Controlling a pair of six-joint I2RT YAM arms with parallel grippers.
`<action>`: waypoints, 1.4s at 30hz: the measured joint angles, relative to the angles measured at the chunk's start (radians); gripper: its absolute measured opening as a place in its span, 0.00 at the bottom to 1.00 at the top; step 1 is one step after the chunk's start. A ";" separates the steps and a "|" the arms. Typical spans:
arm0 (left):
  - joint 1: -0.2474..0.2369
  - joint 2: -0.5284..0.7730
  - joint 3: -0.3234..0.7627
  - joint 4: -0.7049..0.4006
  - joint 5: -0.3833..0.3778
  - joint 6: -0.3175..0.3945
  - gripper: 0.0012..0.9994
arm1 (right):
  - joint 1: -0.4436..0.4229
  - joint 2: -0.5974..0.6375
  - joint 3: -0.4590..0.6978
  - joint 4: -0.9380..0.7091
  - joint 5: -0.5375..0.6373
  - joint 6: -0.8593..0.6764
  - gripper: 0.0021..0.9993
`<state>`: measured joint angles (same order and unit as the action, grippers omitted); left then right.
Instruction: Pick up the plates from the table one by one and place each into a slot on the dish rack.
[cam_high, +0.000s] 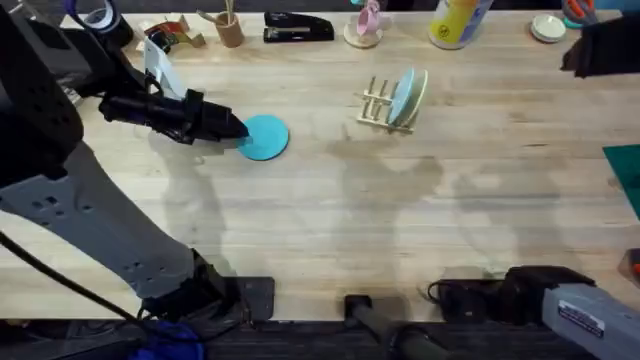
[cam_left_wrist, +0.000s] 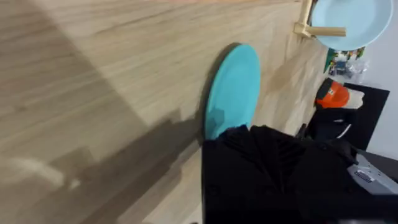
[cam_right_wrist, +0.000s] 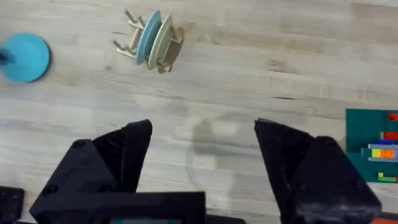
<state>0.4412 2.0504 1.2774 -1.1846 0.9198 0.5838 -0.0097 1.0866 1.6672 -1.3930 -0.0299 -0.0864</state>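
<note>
A bright turquoise plate (cam_high: 268, 138) lies left of the middle of the table (cam_high: 330, 220). My left gripper (cam_high: 238, 129) reaches in from the left and is shut on its near edge; in the left wrist view a black finger (cam_left_wrist: 249, 162) covers the rim of the turquoise plate (cam_left_wrist: 233, 87). The dish rack (cam_high: 380, 105) stands farther back and to the right, with a pale blue plate (cam_high: 404, 93) and a cream plate (cam_high: 418, 98) upright in its slots. My right gripper (cam_right_wrist: 202, 134) hangs open over bare wood, nothing between its fingers, far from the rack (cam_right_wrist: 130, 40).
Along the back edge stand a tape roll (cam_high: 95, 12), a brown cup with sticks (cam_high: 228, 30), a black stapler (cam_high: 298, 28) and a yellow bottle (cam_high: 460, 20). A teal mat (cam_high: 625, 170) lies at the right edge.
</note>
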 joint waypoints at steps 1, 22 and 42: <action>0.000 0.001 0.000 0.005 0.000 0.000 0.04 | 0.000 0.000 0.000 0.000 0.000 0.000 1.00; 0.003 0.073 0.001 0.074 0.005 -0.072 0.04 | 0.000 0.000 0.000 0.004 0.000 0.000 1.00; 0.003 0.073 0.001 0.075 0.005 -0.076 0.04 | 0.000 0.000 0.000 0.005 -0.058 0.001 1.00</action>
<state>0.4442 2.1235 1.2781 -1.1091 0.9245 0.5079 -0.0097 1.0866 1.6672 -1.3884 -0.0878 -0.0856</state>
